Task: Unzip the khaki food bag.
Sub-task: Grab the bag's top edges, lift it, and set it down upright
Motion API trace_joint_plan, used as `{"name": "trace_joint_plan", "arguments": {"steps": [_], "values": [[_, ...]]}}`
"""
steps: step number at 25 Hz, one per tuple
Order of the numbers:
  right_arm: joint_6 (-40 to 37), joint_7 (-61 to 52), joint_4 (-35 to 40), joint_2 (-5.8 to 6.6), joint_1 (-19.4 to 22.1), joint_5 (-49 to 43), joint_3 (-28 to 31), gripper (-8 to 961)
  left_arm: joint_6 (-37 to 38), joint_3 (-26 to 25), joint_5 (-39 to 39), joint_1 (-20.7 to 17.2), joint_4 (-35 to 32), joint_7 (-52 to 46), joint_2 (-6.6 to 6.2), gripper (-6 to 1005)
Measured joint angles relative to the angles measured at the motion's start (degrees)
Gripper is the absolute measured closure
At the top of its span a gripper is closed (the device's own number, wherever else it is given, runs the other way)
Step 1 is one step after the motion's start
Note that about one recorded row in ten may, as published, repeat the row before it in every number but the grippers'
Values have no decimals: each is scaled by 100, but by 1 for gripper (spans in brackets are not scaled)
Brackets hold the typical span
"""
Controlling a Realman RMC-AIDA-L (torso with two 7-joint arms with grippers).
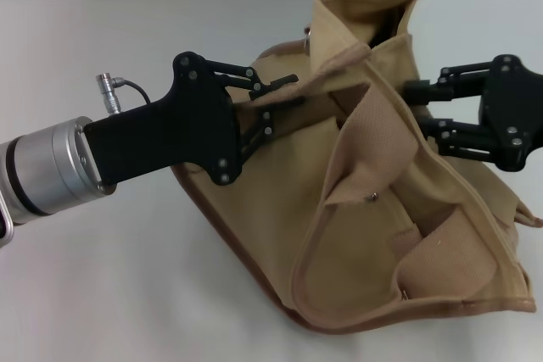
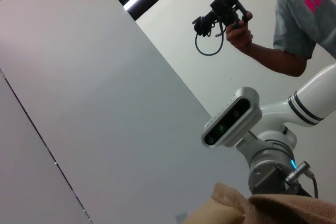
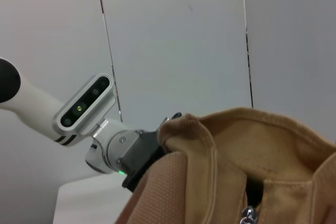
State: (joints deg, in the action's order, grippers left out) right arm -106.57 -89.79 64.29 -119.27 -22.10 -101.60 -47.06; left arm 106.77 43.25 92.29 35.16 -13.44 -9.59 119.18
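The khaki food bag [image 1: 407, 235] lies tipped on the white table [image 1: 102, 294], its top mouth gaping toward the far side. A webbing handle [image 1: 373, 142] crosses its front above a silver snap [image 1: 372, 197]. My left gripper [image 1: 293, 92] reaches in from the left and is shut on the bag's upper left edge. My right gripper [image 1: 417, 108] presses against the bag's right side, its tips hidden by the fabric. Bag cloth [image 2: 262, 208] fills a corner of the left wrist view. A metal zipper pull [image 3: 247, 214] shows on the bag [image 3: 273, 150] in the right wrist view.
Bare table surface stretches to the left and behind the bag. A person [image 2: 299, 19] holding a camera rig [image 2: 223, 11] stands beyond my right arm [image 2: 273, 156]. My left arm's wrist camera [image 3: 84, 106] shows behind the bag.
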Motion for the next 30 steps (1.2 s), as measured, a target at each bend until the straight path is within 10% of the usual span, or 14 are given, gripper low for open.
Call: {"name": "trace_joint_plan", "arguments": {"steps": [15,30], "values": [[990,-626,642,-30,37,-442,-1215,640,-43,-39,-80,4,0,-53,0,946],[945,-679,856,-34,155,-298,-1319,956,-42,-16,-87,0,-1,-44,0,946]]}}
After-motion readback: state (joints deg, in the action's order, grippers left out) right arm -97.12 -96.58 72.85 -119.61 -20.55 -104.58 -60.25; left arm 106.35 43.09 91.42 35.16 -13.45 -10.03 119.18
